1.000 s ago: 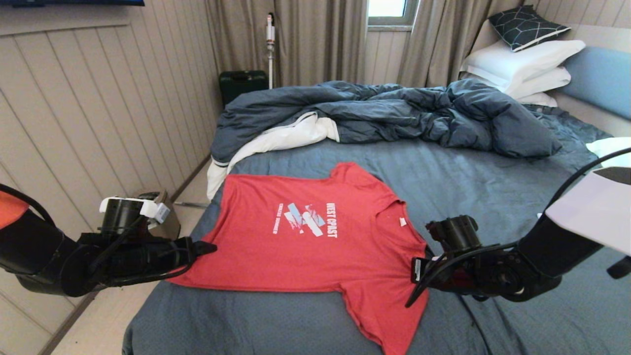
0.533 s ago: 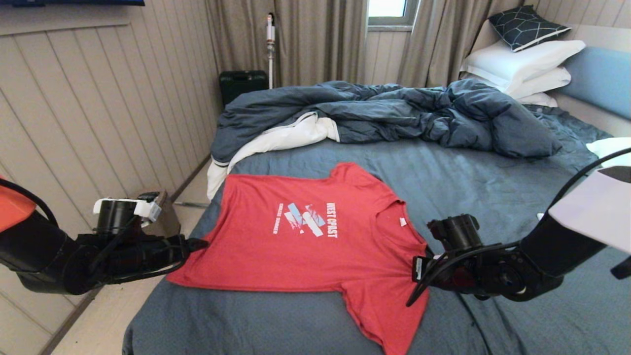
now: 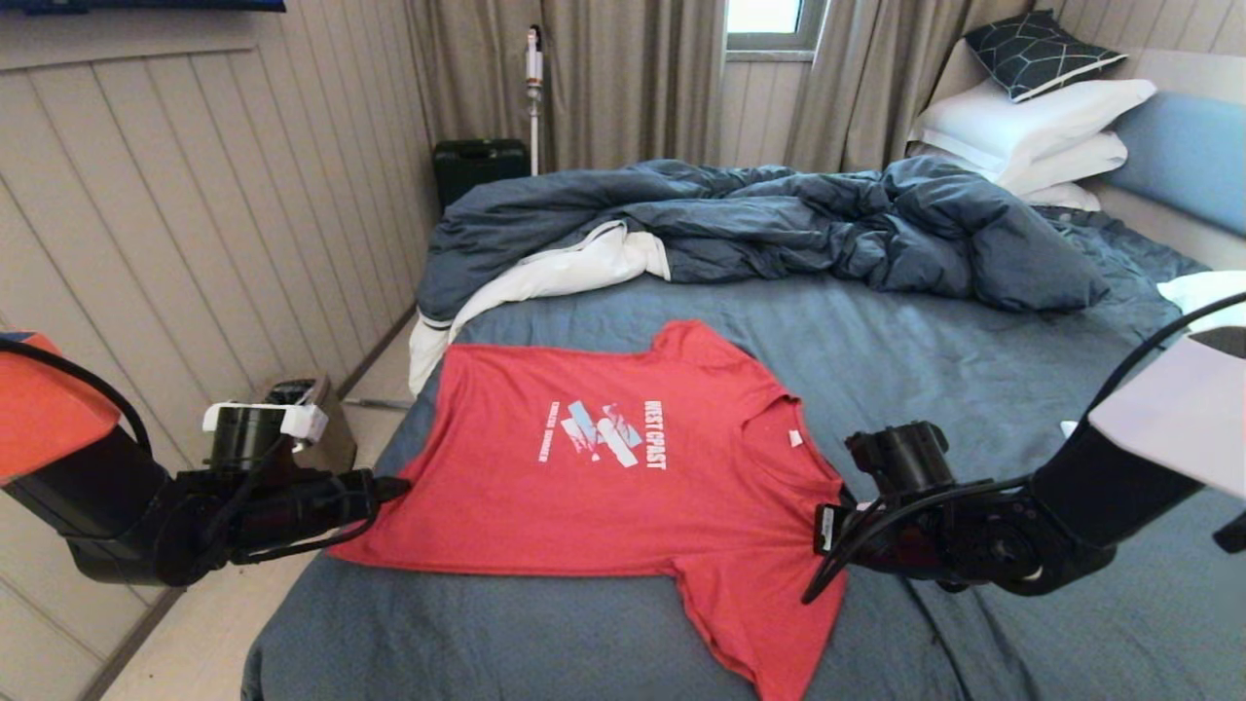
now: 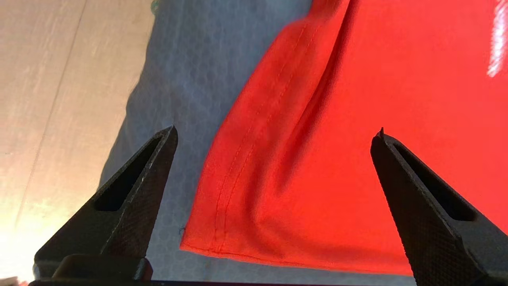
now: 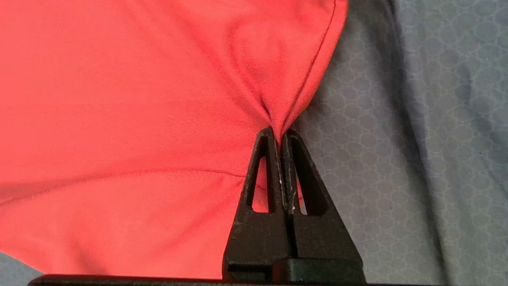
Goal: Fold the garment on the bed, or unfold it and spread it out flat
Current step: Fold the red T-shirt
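Note:
The garment (image 3: 604,506), a red T-shirt with white lettering, lies spread front-up on the bed (image 3: 876,341), collar toward the right. My left gripper (image 3: 394,484) hovers at the shirt's hem corner by the bed's left edge. In the left wrist view it (image 4: 276,130) stands open, its fingers astride the hem corner (image 4: 246,190) and touching no cloth. My right gripper (image 3: 827,531) is at the near shoulder beside the collar. The right wrist view shows it (image 5: 279,131) shut on a pinch of red fabric (image 5: 119,119), with creases running into the tips.
A rumpled dark blue duvet (image 3: 779,224) fills the far half of the bed, with white pillows (image 3: 1032,136) and the blue headboard (image 3: 1188,156) at the right. A panelled wall and strip of floor (image 3: 195,643) run along the left. Bare sheet (image 3: 467,643) lies in front.
My left arm has drawn back a little toward the bed's left edge, still open. The right gripper and the shirt have barely moved.

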You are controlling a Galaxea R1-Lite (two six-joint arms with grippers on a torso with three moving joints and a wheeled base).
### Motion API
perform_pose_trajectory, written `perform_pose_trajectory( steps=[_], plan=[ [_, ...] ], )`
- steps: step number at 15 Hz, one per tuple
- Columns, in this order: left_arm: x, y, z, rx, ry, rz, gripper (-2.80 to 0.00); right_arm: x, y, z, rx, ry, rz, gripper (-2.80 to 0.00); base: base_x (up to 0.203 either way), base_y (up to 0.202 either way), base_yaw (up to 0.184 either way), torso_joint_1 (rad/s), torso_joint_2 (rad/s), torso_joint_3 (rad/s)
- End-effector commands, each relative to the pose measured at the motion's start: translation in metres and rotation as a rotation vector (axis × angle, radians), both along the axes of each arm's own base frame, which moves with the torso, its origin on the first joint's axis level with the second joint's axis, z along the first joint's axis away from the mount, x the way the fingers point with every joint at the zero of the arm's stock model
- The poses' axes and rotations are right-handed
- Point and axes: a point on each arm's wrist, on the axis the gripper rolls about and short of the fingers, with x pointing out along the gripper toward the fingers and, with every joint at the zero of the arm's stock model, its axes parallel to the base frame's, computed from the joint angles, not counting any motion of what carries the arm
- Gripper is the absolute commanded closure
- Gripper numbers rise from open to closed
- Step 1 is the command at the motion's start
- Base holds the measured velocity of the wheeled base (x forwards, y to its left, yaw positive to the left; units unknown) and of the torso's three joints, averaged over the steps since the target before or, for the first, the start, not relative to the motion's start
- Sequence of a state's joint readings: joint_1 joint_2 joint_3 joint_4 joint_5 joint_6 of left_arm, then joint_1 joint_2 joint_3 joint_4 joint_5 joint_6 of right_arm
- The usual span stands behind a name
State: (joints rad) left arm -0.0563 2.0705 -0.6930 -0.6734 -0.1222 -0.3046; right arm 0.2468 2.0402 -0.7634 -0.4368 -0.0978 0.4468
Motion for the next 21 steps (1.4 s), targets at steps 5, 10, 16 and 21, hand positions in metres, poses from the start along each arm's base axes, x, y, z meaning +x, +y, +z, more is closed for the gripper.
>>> perform_pose_trajectory(
  steps=[5,10,16,21],
  plan=[
    [-0.003,-0.006,-0.014,0.062,0.025,0.000,-2.80,0.000,-0.001,0.000,0.002,-0.004,-0.005,0.00,0.000,0.000,0.000,0.000,0.00,0.000],
    [-0.018,-0.012,-0.017,0.070,0.059,-0.017,-2.80,0.000,-0.001,0.000,0.003,-0.011,-0.006,0.00,0.000,0.000,0.000,0.000,0.00,0.000],
    [-0.046,-0.009,-0.009,0.053,0.083,-0.023,-2.80,0.000,-0.002,-0.002,0.004,-0.007,-0.008,0.00,0.000,0.000,0.000,0.000,0.00,0.000],
    [-0.053,-0.010,-0.010,0.001,0.121,-0.030,-2.80,-0.002,-0.002,-0.003,0.003,-0.011,-0.006,0.00,0.000,0.000,0.000,0.000,0.00,0.000]
  ],
)
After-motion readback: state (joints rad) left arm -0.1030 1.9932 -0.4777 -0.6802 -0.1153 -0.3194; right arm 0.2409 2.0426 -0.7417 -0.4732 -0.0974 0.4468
